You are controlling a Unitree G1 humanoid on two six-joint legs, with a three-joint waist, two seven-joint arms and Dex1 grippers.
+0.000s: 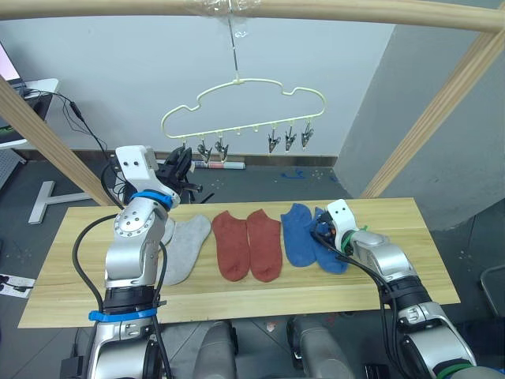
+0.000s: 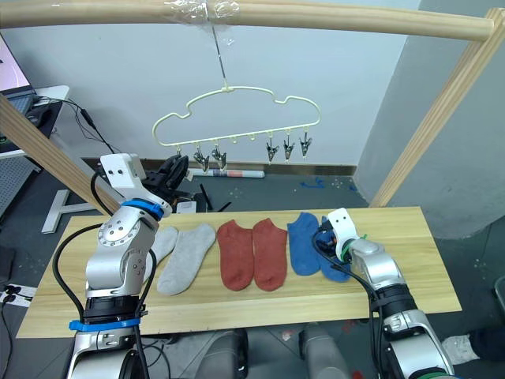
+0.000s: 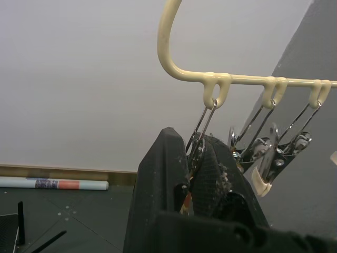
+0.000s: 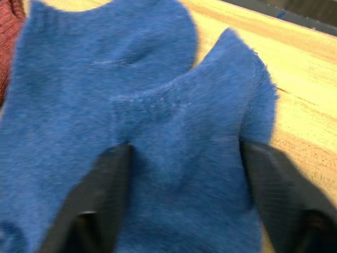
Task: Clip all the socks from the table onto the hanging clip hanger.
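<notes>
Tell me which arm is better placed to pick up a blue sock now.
The right. The right gripper is open, its fingers straddling the soft blue knit sock on the light wooden table. The left gripper is raised, shut on a metal clip of the pale yellow-green wire hanger.

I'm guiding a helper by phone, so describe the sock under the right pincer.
On the long wooden table, six socks lie in a row: grey, red, then blue. The blue sock farthest toward the robot's right, beneath the open right pincer, partly overlaps its blue partner.
</notes>
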